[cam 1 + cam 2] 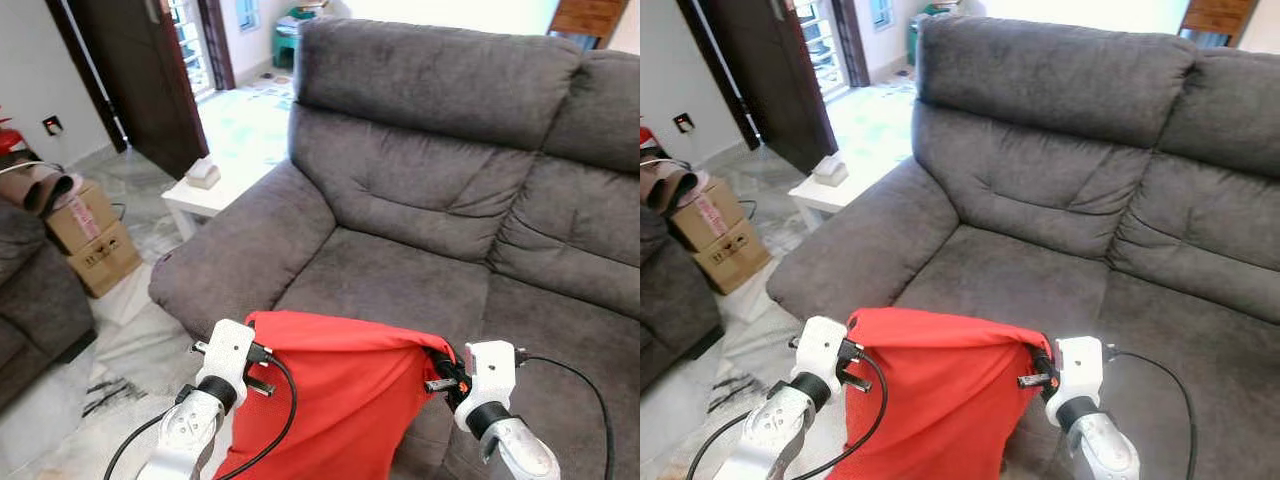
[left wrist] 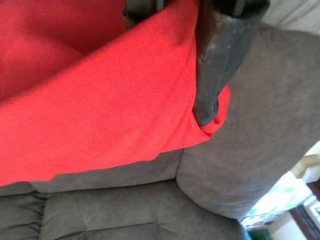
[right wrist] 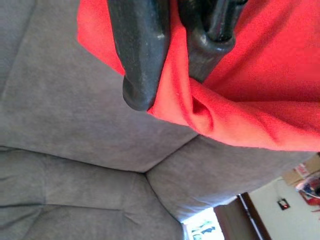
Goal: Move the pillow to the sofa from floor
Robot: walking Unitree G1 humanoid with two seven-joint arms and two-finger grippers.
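Both grippers, left gripper (image 1: 262,368) and right gripper (image 1: 445,372), clamp the red pillow (image 1: 340,405) before the grey sofa (image 1: 420,270); carrying step, next reach forward, release.

The lower part of the red pillow (image 1: 340,400) is cut by the picture edge, below my two arms

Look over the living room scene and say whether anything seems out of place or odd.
The limp red fabric pillow sags between the left gripper and the right gripper, each pinching an upper corner in front of the grey fabric sofa. Cardboard boxes sit on the floor. Nothing looks spilled or damaged.
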